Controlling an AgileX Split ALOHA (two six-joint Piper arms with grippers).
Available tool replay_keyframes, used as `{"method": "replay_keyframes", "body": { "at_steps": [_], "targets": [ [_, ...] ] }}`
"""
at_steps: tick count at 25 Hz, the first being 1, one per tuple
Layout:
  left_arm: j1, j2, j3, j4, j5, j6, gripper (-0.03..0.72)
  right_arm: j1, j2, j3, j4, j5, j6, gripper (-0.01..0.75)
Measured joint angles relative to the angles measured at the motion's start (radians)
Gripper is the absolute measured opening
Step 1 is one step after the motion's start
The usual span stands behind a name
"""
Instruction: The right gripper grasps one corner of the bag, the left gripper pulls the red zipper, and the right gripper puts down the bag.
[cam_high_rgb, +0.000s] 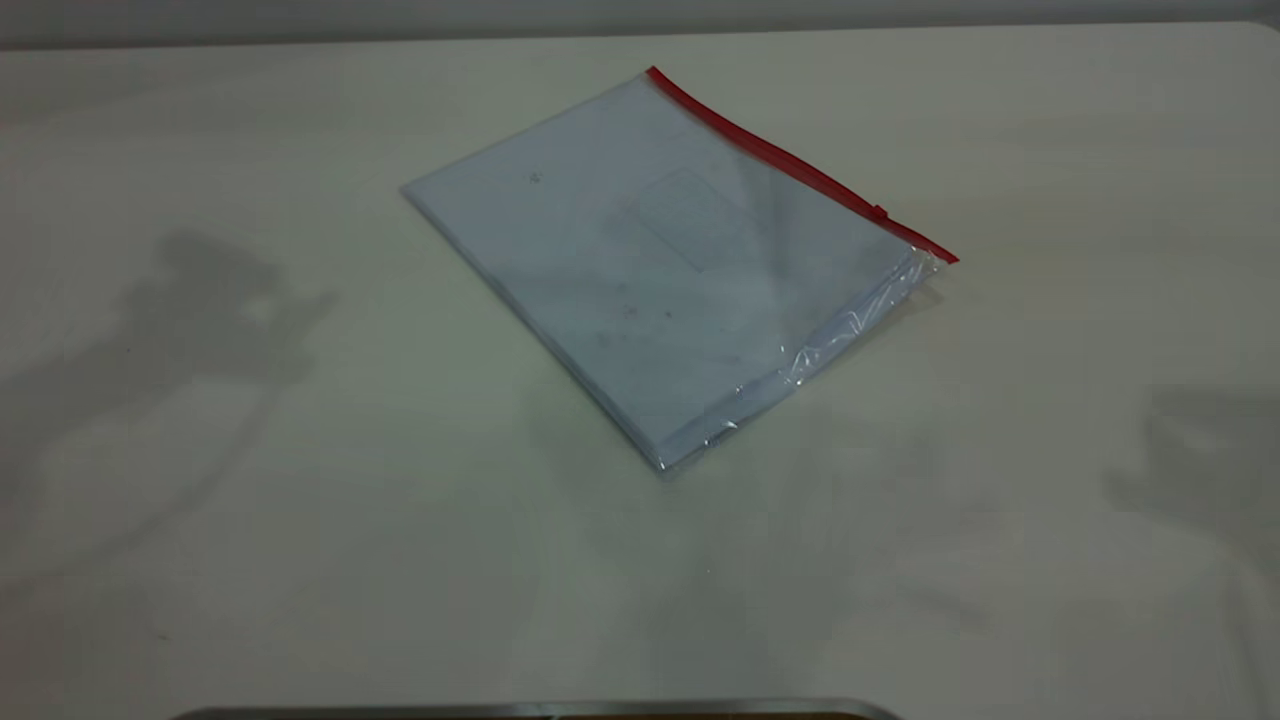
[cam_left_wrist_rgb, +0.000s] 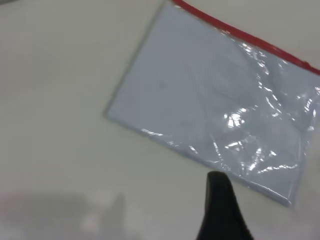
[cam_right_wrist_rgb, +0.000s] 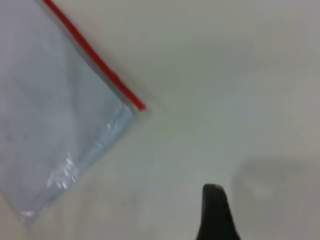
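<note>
Clear plastic, the bag (cam_high_rgb: 660, 260) lies flat on the pale surface (cam_high_rgb: 250, 480) just above the exterior frame's centre, white paper showing through and its red zipper (cam_high_rgb: 800, 165) running along the upper-right edge. Only one black finger of the left gripper (cam_left_wrist_rgb: 222, 210) and of the right gripper (cam_right_wrist_rgb: 216, 212) shows; spread or pressed together, one cannot tell.

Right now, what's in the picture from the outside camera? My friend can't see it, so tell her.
A clear plastic bag with white paper inside lies flat and slanted on a pale table. The red zipper runs along its far right edge, with the small slider near the right-hand end. No robot arm shows, only soft shadows at both sides.
</note>
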Motion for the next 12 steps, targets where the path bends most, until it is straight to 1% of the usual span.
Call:
{"method": "replay_keyframes", "body": {
  "at_steps": [4, 7, 10, 12],
  "targets": [
    [0.000, 0.113, -0.045, -0.073, 0.048, 0.095, 0.540, 0.016, 0.233, -0.044, 0.111, -0.014, -0.158, 0.553],
    [-0.012, 0.165, -0.070, -0.073, 0.067, 0.119, 0.540, 0.029, 0.379, -0.092, 0.227, -0.013, -0.305, 0.553],
    [-0.041, 0.194, -0.089, -0.042, 0.068, 0.132, 0.540, 0.029, 0.501, -0.145, 0.363, 0.016, -0.462, 0.553],
    [-0.063, 0.206, -0.102, -0.030, 0.068, 0.134, 0.540, 0.029, 0.594, -0.193, 0.492, 0.039, -0.619, 0.553]
  ]
}}
